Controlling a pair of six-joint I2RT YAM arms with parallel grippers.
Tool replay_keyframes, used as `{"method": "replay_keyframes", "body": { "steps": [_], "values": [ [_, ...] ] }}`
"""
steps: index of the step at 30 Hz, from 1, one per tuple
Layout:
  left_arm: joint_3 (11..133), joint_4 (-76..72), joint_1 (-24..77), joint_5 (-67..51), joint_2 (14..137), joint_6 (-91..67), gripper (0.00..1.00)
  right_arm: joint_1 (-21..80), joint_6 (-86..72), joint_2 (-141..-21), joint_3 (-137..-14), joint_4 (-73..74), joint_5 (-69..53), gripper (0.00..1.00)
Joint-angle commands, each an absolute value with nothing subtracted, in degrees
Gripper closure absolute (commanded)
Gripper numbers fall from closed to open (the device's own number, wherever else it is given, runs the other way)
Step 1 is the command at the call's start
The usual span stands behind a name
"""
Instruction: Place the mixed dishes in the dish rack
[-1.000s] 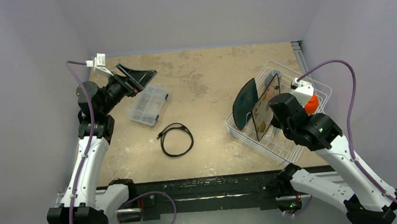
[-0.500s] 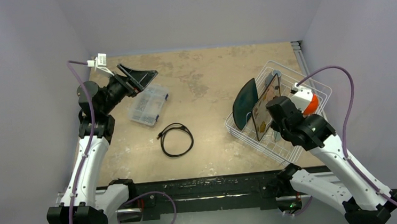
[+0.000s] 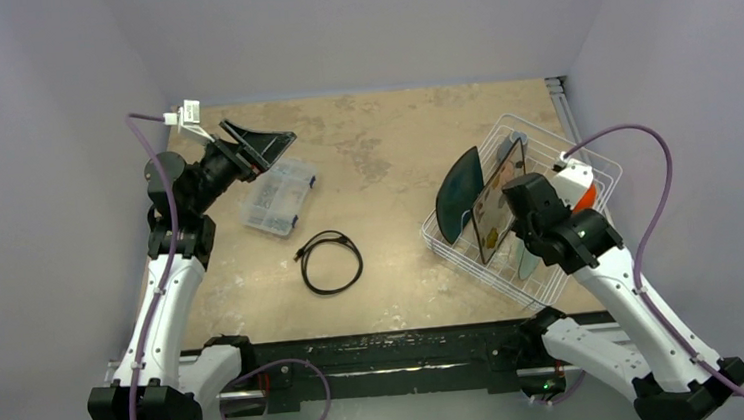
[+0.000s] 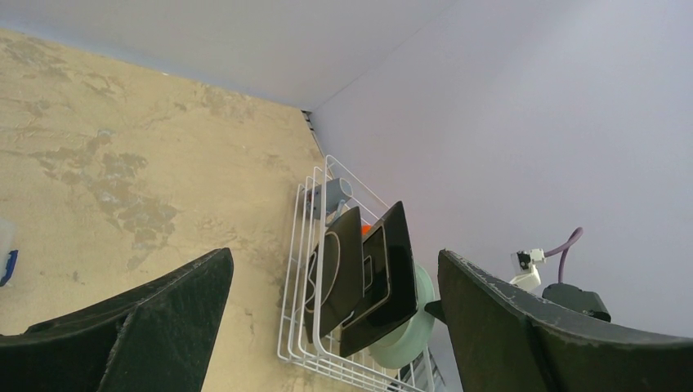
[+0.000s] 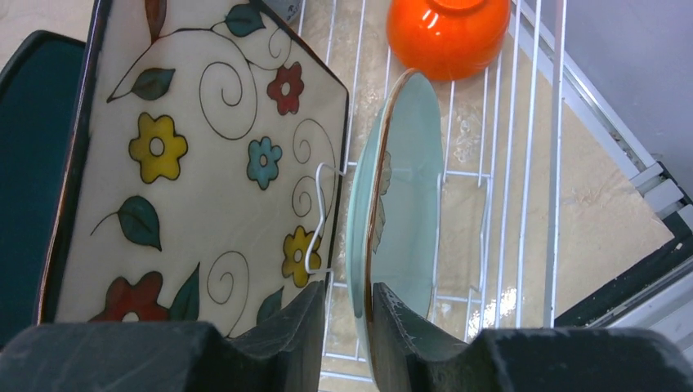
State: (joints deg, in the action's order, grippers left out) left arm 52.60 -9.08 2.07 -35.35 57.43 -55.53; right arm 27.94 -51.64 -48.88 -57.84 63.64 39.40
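The white wire dish rack (image 3: 516,118) stands at the right. In it the dark teal plate (image 3: 457,198), the patterned square plate (image 5: 188,163) and the pale mint plate (image 5: 400,204) stand on edge. The orange bowl (image 5: 445,33) and the grey-blue mug (image 4: 327,196) sit at its far end. My right gripper (image 5: 347,298) straddles the mint plate's near rim. Its right finger touches the plate, and a small gap shows on the left side. My left gripper (image 3: 262,143) is wide open and empty, raised at the far left.
A clear plastic compartment box (image 3: 277,197) lies under my left gripper. A black coiled cable (image 3: 330,261) lies mid-table. The rack sits close to the right wall and the table's right edge rail (image 5: 654,188).
My right wrist has shifted slightly toward the near side over the rack. The mint plate now shows at the rack's near end. The left arm has not moved.
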Motion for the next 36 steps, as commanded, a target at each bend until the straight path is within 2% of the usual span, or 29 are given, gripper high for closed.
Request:
{"method": "replay_keyframes", "body": {
  "steps": [1,4,9,18,26,31,36],
  "values": [
    [52.4,-12.2,2.5,-36.2,57.5,-56.1,0.06,26.3,-51.3,-49.3,-58.2,60.4,39.3,0.73],
    [52.4,-12.4,2.5,-36.3,57.5,-56.2,0.06,25.9,-50.3,-49.2,-58.5,60.0,39.3,0.69],
    [52.4,-12.4,2.5,-36.4,57.7,-56.1,0.06,25.8,-48.2,-48.1,-60.8,60.1,39.6,0.50],
    [52.9,-10.3,3.3,-34.7,56.9,-52.1,0.06,25.7,-33.0,-44.9,-69.1,54.1,33.9,0.25],
    [52.5,-7.8,8.1,-28.3,53.1,-43.0,0.06,25.8,-23.5,-37.7,-72.1,47.5,28.9,0.03],
    [51.5,-5.0,12.0,-24.0,47.6,-35.3,0.05,25.7,-19.8,-34.5,-72.3,43.6,25.9,0.01],
    [48.8,-5.2,12.2,-26.3,39.4,-34.9,0.05,25.8,-15.7,-32.3,-71.6,37.8,23.6,0.01]
  ]
}}
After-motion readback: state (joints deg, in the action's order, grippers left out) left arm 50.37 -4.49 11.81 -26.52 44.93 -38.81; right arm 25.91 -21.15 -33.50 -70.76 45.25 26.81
